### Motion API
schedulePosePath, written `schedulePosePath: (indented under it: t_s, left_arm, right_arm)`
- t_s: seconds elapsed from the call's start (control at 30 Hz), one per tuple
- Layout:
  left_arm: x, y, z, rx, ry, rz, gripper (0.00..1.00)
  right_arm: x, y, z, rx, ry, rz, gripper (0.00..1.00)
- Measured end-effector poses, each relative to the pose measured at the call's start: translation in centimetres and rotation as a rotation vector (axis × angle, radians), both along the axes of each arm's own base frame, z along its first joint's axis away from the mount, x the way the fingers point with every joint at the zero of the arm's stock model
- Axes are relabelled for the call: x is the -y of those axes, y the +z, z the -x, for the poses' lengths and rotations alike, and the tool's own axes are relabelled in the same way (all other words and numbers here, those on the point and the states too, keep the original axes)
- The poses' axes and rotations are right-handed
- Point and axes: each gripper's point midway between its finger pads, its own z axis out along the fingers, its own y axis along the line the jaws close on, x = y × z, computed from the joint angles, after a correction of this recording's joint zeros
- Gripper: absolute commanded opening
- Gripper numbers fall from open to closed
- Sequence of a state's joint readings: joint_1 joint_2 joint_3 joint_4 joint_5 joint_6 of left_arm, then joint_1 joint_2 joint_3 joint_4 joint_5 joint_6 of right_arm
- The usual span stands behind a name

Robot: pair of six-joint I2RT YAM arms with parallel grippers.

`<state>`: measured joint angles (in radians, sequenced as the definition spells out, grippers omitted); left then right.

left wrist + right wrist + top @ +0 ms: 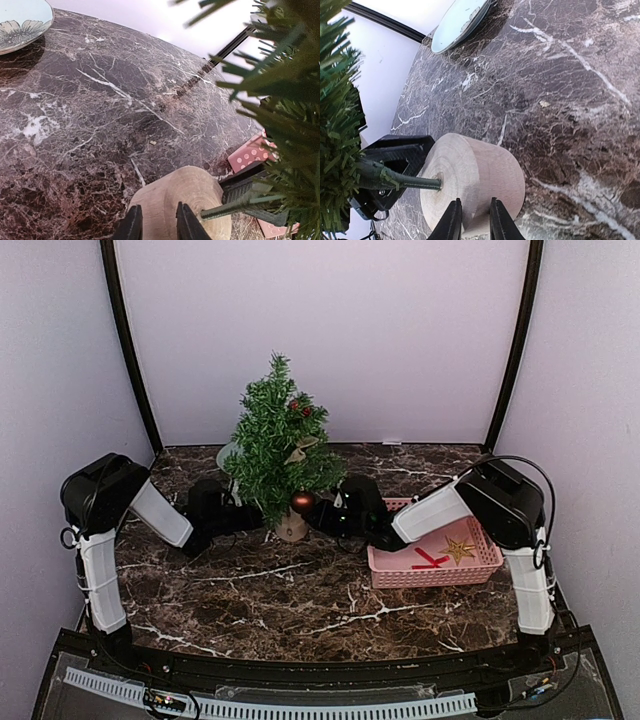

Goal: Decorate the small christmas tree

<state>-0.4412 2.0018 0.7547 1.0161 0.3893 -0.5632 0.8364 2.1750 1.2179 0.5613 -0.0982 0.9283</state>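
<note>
My left gripper [158,209] has its jaws only a narrow slot apart. It hangs at the left side of the wooden base [175,192] of the small christmas tree [275,440], with bare wood showing through the slot. I cannot tell whether the fingers [134,222] pinch or even touch it.

My right gripper [474,204] is at the right side of the base and just as narrowly parted. The base's rim is behind the gap, and again I cannot tell whether anything is gripped.

The tree stands upright on that base near the middle of the marble table [300,590]. A red ball [303,502] hangs just above the base, with a tan bow [300,450] and red berries [298,407] higher up. A flower-patterned plate [20,20] lies behind the base to its left. A pink basket [484,565] sits to the right of the base, holding a gold star [459,549].
</note>
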Motion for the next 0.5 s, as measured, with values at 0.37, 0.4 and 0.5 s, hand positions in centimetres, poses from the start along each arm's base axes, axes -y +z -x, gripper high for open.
schedulePosePath:
  t_s: [0.37, 0.4, 0.5]
  left_arm:
    - [0.1, -0.4, 1.4, -0.014, -0.013, 0.030, 0.22]
    - [0.1, -0.4, 1.5, -0.015, -0.013, 0.034, 0.22]
    - [0.3, -0.4, 2.2, -0.015, -0.016, 0.047, 0.22]
  right_arm:
    - [-0.1, 0.3, -2.1, 0.015, -0.002, -0.018, 0.20]
    - [-0.1, 0.3, -2.2, 0.014, -0.001, -0.020, 0.20]
    - [-0.1, 0.1, -2.5, 0.009, 0.002, -0.024, 0.19]
